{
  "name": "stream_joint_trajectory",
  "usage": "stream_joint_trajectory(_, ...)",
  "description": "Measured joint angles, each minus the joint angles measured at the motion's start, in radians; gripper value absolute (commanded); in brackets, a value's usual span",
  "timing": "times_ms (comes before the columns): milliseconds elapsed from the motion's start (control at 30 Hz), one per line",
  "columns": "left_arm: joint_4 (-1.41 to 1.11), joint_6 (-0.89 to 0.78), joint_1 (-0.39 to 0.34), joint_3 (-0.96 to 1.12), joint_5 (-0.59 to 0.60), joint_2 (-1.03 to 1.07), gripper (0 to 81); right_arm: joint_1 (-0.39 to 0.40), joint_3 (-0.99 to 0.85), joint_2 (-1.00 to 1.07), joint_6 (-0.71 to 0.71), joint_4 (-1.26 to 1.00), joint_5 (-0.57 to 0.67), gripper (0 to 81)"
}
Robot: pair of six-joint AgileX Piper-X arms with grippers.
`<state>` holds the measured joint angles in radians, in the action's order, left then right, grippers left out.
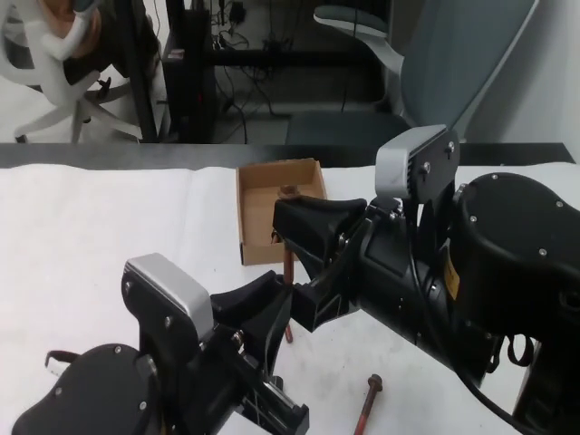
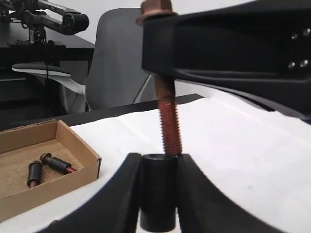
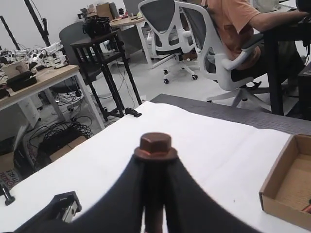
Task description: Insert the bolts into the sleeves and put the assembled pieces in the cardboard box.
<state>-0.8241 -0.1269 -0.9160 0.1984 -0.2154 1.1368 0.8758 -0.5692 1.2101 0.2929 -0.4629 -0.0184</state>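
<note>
**Left claw**: mine, clenched on the black sleeve. The sleeve stands upright with its open bore facing up.

**Right claw**: mine, clenched on the copper bolt just below its hex head. The head is up and the threaded end points down.

**Governing relation:** the bolt hangs directly over the sleeve. Both long axes are vertical and close to in line, and the threaded tip meets the sleeve's mouth. I judge the next move to be a straight descent along that shared axis, with the right claw doing the travelling and the left holding steady.

**Hidden or doubtful:**
- The sleeve's rim covers the last threads, so the tip may already be inside the bore or only resting at the opening.
- The upper shank lies behind my right claw.
- From the high view my own claws block the joint.

**Cardboard box**: on the counter, beyond both claws. Two assembled pieces lie inside.

**Loose bolt**: lying flat on the counter, on the near side by my right arm.
</note>
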Motion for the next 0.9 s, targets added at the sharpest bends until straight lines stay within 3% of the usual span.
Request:
stream_joint_trajectory(467,-0.040,-0.025,-0.003,-0.002,0.021,0.000,1.8,0.001,0.000,0.000,0.007,0.006,0.018,0.6)
stream_joint_trajectory(900,-0.150,-0.006,-0.003,-0.002,-0.041,0.000,1.8,0.011,-0.002,0.000,0.023,-0.001,0.018,0.1)
